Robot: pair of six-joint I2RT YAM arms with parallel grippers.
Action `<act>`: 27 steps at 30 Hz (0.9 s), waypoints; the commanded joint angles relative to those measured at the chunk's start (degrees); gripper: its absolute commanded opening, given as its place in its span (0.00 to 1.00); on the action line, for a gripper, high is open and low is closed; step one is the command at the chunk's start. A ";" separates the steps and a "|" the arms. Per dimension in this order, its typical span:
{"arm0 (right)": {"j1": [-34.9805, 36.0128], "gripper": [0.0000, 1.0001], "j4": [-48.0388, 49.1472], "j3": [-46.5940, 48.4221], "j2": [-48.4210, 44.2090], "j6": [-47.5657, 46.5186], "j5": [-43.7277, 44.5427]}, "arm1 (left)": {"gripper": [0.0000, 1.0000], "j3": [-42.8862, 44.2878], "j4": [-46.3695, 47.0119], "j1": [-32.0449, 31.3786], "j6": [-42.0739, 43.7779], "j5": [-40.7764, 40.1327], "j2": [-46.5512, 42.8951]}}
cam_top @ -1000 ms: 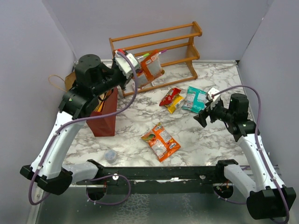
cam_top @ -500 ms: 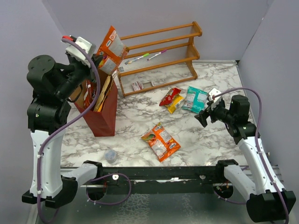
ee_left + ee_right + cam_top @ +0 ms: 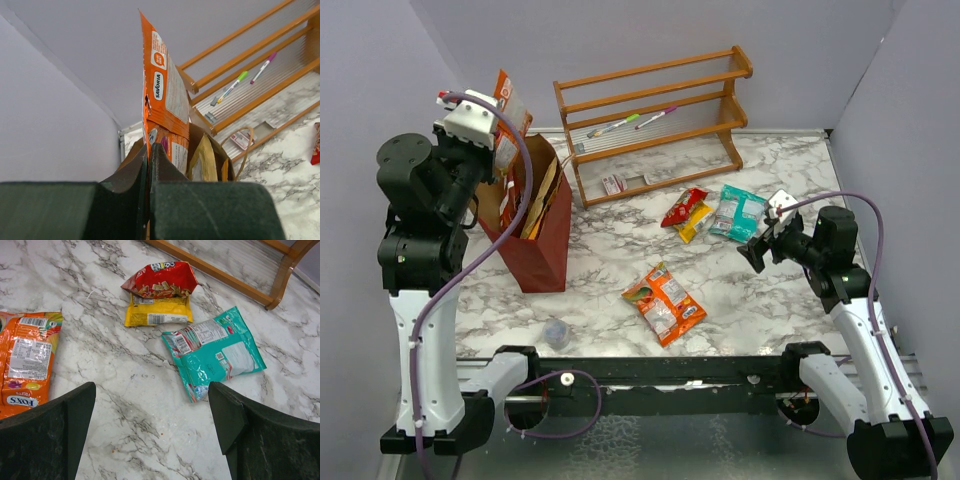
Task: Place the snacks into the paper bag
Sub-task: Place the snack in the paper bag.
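The orange packet (image 3: 508, 120) is hanging upright, long axis vertical, with its lower edge dipping just over the far-left corner of the paper bag (image 3: 545, 250). The left end effector (image 3: 498, 140) is pinching it near the bottom, jaws closed down to the thickness of the foil. In the overhead view the open mouth is lying at about 5 o'clock from the packet and below it, so the coming move looks like a short drop down and slightly inward. Gold packets (image 3: 545, 190) are already standing in the bag along its 3 o'clock wall, leaving free room on the 9 o'clock side. The rack (image 3: 650, 100) is standing just beside the bag at 2 o'clock.

The right end effector (image 3: 755, 250) is hovering wide open and holding nothing. The teal packet (image 3: 738, 212) is lying flat on the counter (image 3: 610, 260) at its 11 o'clock, long axis slanting toward 1 o'clock, with bare marble around it.
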 commanded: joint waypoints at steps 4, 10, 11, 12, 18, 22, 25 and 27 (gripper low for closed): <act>0.12 0.95 1.16 -0.78 -1.26 -0.25 -0.67 | 0.00 -8.04 6.95 1.31 1.07 -2.74 -0.50; 0.14 0.94 1.13 -0.84 -1.22 -0.34 -0.64 | 0.00 -13.71 7.75 1.32 1.76 -1.83 0.87; 0.13 0.94 0.99 -0.83 -1.18 -0.40 -0.72 | 0.00 -14.22 7.96 1.32 1.89 -1.85 1.29; 0.16 0.95 1.04 -0.89 -1.29 -0.39 -0.59 | 0.00 -15.17 8.27 1.32 1.95 -1.81 1.64; 0.12 0.95 1.04 -0.99 -1.44 -0.60 -0.38 | 0.00 -18.89 9.64 1.32 1.98 -0.45 4.24; 0.11 0.95 1.05 -1.05 -1.44 -1.12 -0.84 | 0.00 -22.43 11.09 1.32 3.42 -0.40 5.26; 0.14 0.95 0.95 -1.12 -1.44 -1.34 -1.08 | 0.00 -25.86 11.95 1.24 5.41 1.37 5.19; 0.09 0.95 0.95 -1.15 -1.51 -1.43 -1.08 | 0.00 -27.42 11.91 1.23 6.20 1.50 5.58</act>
